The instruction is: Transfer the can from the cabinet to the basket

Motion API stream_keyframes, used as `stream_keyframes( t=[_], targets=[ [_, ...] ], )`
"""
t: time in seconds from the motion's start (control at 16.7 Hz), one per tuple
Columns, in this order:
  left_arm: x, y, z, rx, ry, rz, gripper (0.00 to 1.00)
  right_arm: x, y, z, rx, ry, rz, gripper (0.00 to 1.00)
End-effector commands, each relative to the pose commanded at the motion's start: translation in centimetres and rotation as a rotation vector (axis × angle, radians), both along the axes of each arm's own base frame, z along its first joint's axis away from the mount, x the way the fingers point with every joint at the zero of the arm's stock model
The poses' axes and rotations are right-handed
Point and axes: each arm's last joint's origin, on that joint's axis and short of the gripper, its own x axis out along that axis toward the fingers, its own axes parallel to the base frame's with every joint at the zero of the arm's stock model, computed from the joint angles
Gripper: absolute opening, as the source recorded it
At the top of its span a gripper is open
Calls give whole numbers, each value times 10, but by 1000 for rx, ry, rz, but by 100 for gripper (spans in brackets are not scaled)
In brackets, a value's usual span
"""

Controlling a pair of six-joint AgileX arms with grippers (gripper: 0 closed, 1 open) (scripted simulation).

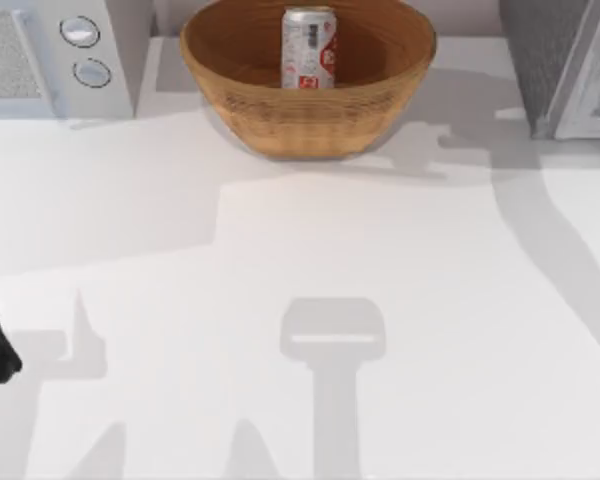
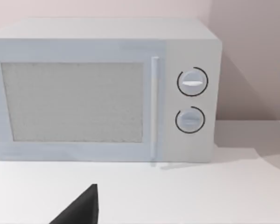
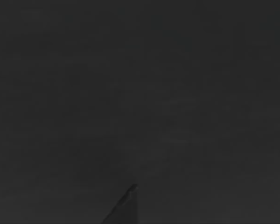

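The can [image 1: 308, 47] stands upright inside the basket [image 1: 380, 105] at the table's [image 1: 300, 300] far edge, away from the cabinet [image 1: 550, 60], so the transfer looks done; the grippers' state I cannot tell

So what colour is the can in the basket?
The can is silver with a red and white label, best seen in the top view.

No text can be read: the can [image 1: 309, 47], standing upright in the basket [image 1: 310, 110], bears a red and white label whose printing is too small to make out, and the white appliance [image 2: 105, 91] has two unmarked round knobs
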Motion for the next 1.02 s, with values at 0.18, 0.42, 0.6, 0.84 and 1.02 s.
stream_keyframes(
  t=[0.18,0.42,0.6,0.84,1.02],
  targets=[
    [0,0,0,0,0,0,100,24,1,0,-1,1,0,100],
    [0,0,0,0,0,0,100,45,-1,-1,0,2,0,100],
    [0,0,0,0,0,0,100,37,-1,1,1,-5,4,100],
    [0,0,0,0,0,0,100,28,-7,-4,2,-9,8,100],
    [0,0,0,0,0,0,100,8,-20,-21,-1,-3,12,100]
  ],
)
